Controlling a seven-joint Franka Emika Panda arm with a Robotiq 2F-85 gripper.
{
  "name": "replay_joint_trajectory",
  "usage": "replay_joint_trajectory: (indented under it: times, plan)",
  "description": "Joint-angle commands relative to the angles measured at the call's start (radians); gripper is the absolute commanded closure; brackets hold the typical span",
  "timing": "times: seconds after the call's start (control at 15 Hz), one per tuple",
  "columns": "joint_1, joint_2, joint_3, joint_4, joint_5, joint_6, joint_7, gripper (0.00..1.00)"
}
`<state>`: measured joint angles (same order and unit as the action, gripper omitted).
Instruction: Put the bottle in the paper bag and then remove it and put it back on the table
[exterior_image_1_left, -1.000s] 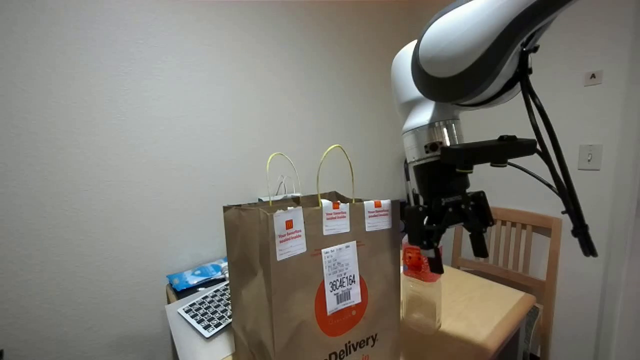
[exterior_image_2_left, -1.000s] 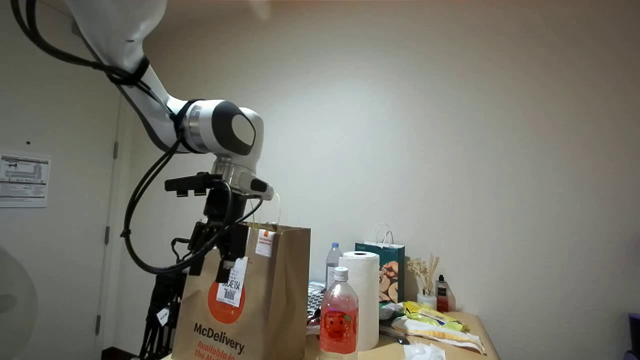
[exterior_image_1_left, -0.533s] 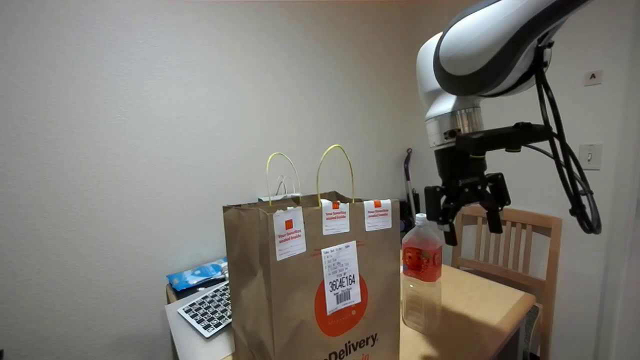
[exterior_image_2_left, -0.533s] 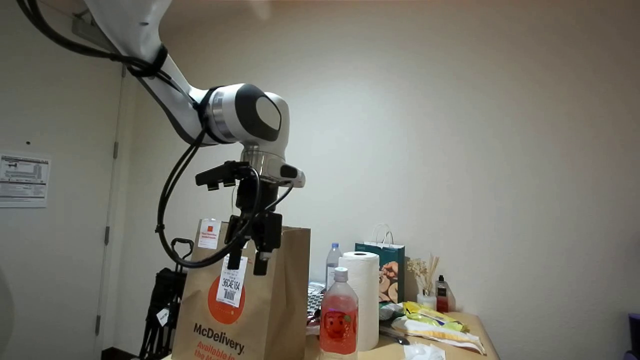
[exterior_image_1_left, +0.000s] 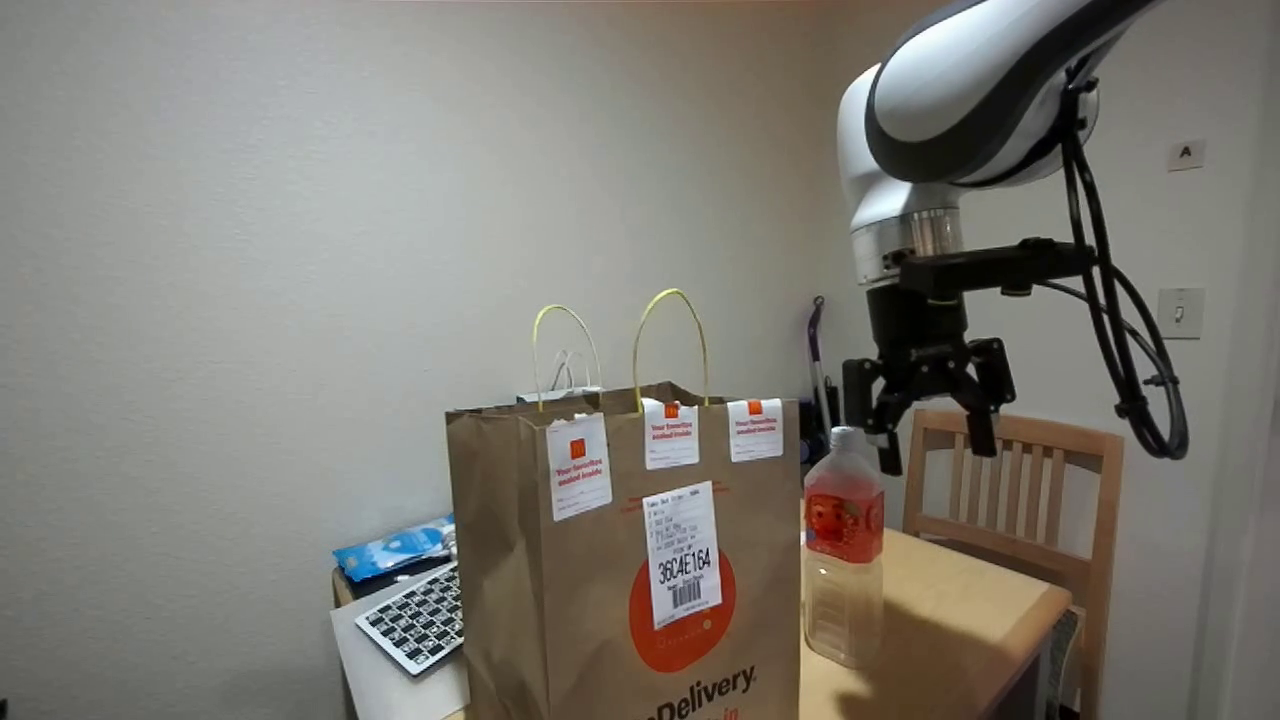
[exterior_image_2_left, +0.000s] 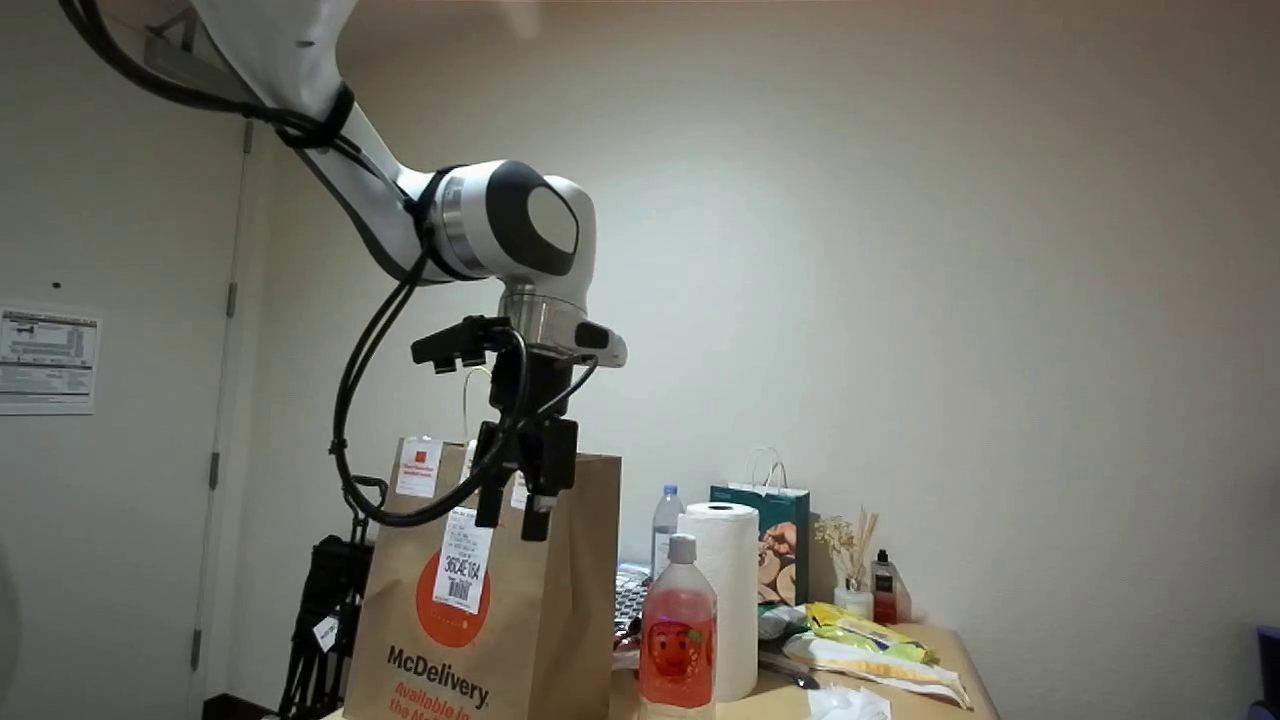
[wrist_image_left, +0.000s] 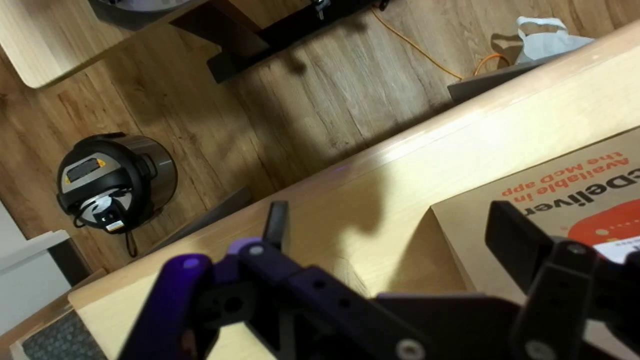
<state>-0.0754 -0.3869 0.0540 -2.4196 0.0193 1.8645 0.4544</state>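
The bottle (exterior_image_1_left: 845, 525), clear with a red-orange label, stands upright on the table (exterior_image_1_left: 965, 590), beside the paper bag (exterior_image_1_left: 590, 610). In an exterior view the bottle (exterior_image_2_left: 678, 645) is right of the bag (exterior_image_2_left: 580, 590). My gripper (exterior_image_1_left: 936, 460) is open and empty, in the air above the table. In that view its near finger is beside the bottle's cap. In an exterior view the gripper (exterior_image_2_left: 511, 528) appears in front of the bag, left of the bottle. In the wrist view the open gripper (wrist_image_left: 387, 217) has the bag (wrist_image_left: 467, 225) beneath one finger; the bottle is not clearly visible.
A paper towel roll (exterior_image_2_left: 738, 600), a blue-capped bottle (exterior_image_2_left: 665, 520), a green bag (exterior_image_2_left: 790, 545) and snack packets (exterior_image_2_left: 870, 635) stand or lie behind the bottle. A keyboard (exterior_image_1_left: 415, 615) is behind the bag. A wooden chair (exterior_image_1_left: 1010, 490) stands past the table's edge.
The open gripper has moved up and to the right in both exterior views, mostly in the first half second. The bottle's neck, hidden before in an exterior view, shows now. Bottle and bag stay put.
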Motion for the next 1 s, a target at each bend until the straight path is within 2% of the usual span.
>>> replay_joint_trajectory:
  times: [0.0, 0.2, 0.33, 0.4, 0.8, 0.93]
  plan:
    - [-0.037, 0.047, -0.015, 0.048, -0.031, 0.045, 0.035, 0.0]
    - [-0.059, 0.105, -0.033, 0.08, -0.061, 0.096, 0.033, 0.0]
    - [-0.058, 0.157, -0.063, 0.1, -0.023, 0.137, -0.01, 0.0]
    - [-0.049, 0.094, -0.051, 0.07, -0.036, 0.104, 0.007, 0.0]
    - [-0.047, 0.158, -0.069, 0.101, -0.035, 0.122, 0.007, 0.0]
    - [-0.049, 0.195, -0.079, 0.12, -0.093, 0.138, -0.093, 0.0]
